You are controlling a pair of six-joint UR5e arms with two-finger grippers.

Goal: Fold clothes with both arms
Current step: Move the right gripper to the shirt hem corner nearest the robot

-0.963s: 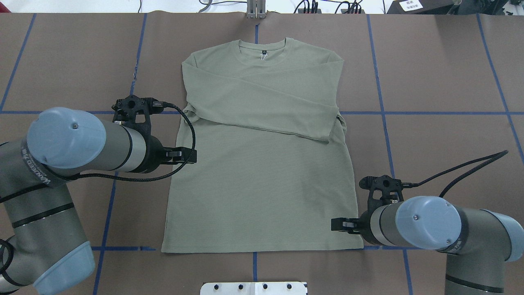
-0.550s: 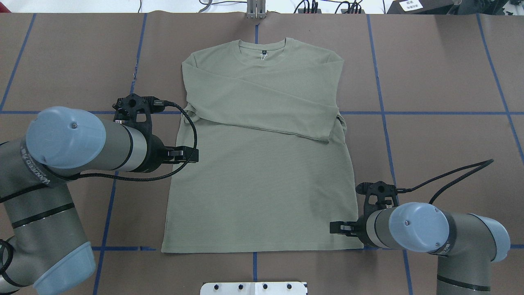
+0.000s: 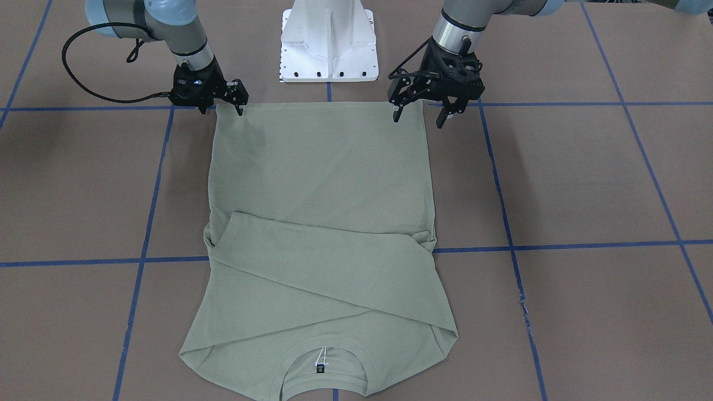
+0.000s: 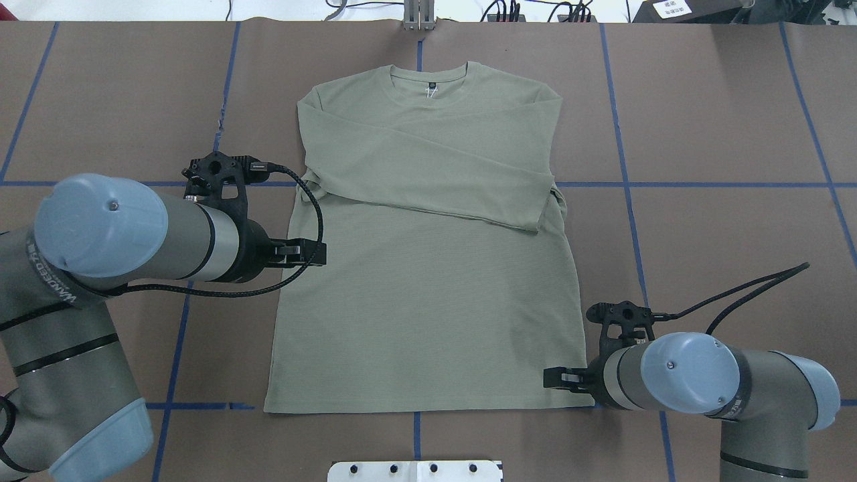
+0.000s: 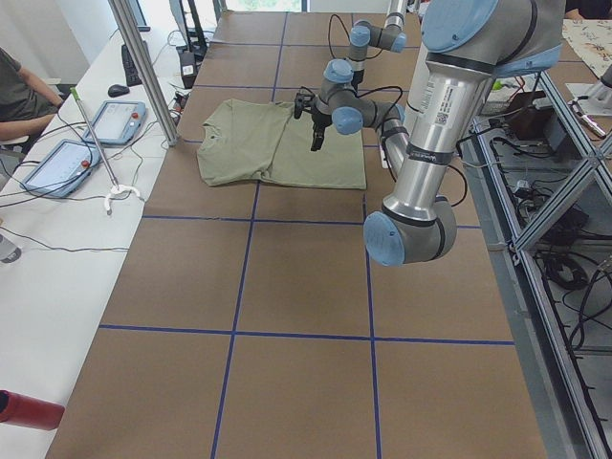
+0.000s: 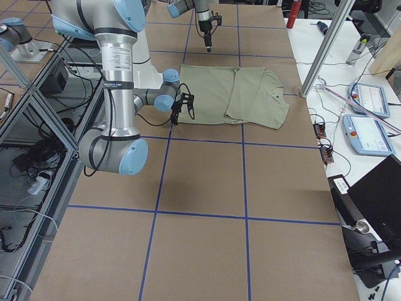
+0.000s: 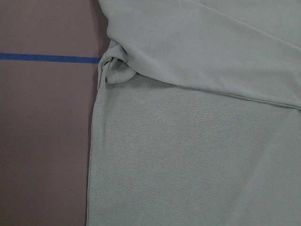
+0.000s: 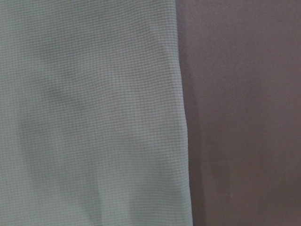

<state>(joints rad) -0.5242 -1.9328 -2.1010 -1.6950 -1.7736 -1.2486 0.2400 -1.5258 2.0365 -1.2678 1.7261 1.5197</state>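
Note:
The pale sage-green shirt (image 4: 422,288) lies flat on the brown table, neck away from the robot, both sleeves folded across the chest; it also shows in the front view (image 3: 317,184). My left gripper (image 4: 315,253) hangs open and empty well above the shirt's left side edge; in the front view (image 3: 418,121) its fingers are spread. My right gripper (image 4: 552,378) is open and low at the hem's right corner, seen in the front view (image 3: 221,110) straddling that corner. The wrist views show cloth beside bare table, in the left one (image 7: 188,165) and the right one (image 8: 89,117), and no fingers.
The white pedestal base (image 3: 328,39) stands just behind the hem. A metal post (image 4: 418,17) and cables sit at the far edge beyond the neck. Blue tape lines cross the table (image 4: 703,134). An operators' desk with tablets (image 5: 86,143) runs along the far side.
My right gripper has crept a little toward the robot along the hem corner. My left gripper has held still over the shirt's edge. The shirt has not moved.

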